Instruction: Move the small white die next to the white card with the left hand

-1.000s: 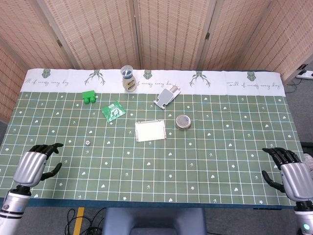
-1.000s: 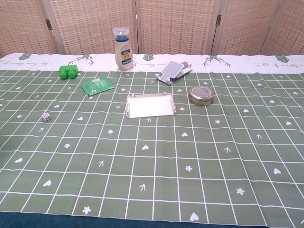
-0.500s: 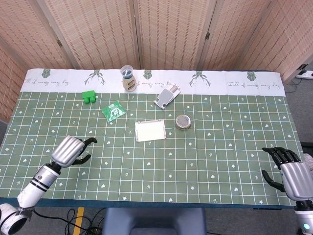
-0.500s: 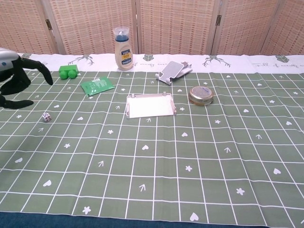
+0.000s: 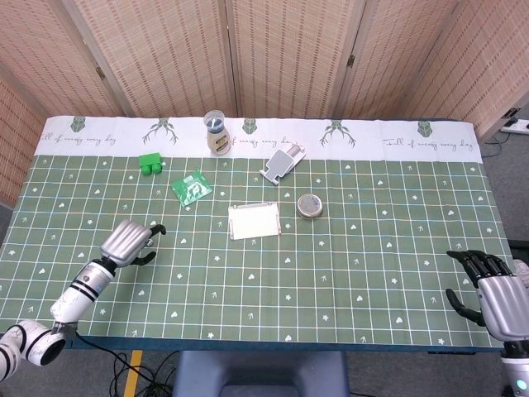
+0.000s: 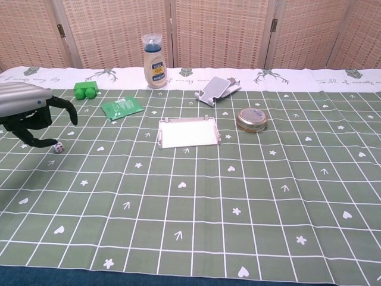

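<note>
The small white die [image 6: 58, 147] lies on the green cloth at the left. My left hand [image 6: 30, 110] arches over it with fingers spread; its thumb tip sits just left of the die, and the fingers [image 6: 70, 112] hang above it without holding it. In the head view the die shows between the left hand's thumb and fingers. The white card [image 5: 254, 221] lies flat near the table's middle, well to the right of the die, also seen as the white card [image 6: 189, 133]. My right hand [image 5: 496, 302] rests open at the front right corner, holding nothing.
A bottle [image 5: 216, 133] stands at the back, with a green block [image 5: 150, 163] and a green packet [image 5: 192, 188] behind the die. A phone stand [image 5: 282, 160] and a round tin [image 5: 310, 205] sit beyond and right of the card.
My left hand has moved from the front left edge forward and right, ending over the die. The die, the card and the right hand have not moved.
</note>
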{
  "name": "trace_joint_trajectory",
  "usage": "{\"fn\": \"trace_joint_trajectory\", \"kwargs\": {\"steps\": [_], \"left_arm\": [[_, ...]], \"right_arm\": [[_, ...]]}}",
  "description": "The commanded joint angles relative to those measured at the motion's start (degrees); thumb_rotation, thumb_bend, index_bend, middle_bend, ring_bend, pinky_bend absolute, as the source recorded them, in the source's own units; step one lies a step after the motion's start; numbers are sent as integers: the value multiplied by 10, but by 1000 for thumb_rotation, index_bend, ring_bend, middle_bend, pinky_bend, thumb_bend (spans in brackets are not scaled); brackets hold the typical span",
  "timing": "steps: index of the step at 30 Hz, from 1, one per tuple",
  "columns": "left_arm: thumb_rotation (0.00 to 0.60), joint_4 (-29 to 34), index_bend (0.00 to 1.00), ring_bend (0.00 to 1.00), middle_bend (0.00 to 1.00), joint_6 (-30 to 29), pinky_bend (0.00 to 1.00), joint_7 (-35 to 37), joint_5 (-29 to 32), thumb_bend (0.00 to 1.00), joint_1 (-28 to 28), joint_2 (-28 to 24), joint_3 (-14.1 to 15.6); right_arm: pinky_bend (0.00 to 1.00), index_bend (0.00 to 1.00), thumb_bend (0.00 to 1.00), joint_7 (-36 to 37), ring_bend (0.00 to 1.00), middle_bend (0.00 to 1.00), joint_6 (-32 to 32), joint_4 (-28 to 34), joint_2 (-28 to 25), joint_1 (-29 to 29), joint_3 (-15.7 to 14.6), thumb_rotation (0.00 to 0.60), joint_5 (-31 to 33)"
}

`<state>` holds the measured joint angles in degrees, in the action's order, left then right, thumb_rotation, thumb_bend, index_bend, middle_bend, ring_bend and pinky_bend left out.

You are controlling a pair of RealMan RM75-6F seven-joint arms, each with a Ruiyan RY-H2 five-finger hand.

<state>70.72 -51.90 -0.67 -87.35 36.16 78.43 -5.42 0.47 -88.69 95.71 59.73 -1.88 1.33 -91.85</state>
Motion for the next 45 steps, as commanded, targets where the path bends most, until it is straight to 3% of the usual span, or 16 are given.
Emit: {"fn": "trace_joint_trajectory", "kwargs": {"steps": [1,24,41,45], "left_arm": [[600,-26,390,841,972,11,976,8,12,349,4,15,6],[600,-180,465,842,972,51,976,50,42,349,30,97,23],[600,-229,522,842,972,56,976,72,40,350,41,121,33],[600,-238,548,841,972,57,976,76,42,388,42,124,33]], "right_arm": [[263,245,263,0,219,280,-1,0,0,0,0,600,-1],[263,245,263,-1,219,280,1,-3,3,3,-2,600,3],[263,245,263,-9,219,280,6,3,1,3,-1,600,8],[263,246,263,-9,219,280,7,4,1,3,-1,600,8]]}}
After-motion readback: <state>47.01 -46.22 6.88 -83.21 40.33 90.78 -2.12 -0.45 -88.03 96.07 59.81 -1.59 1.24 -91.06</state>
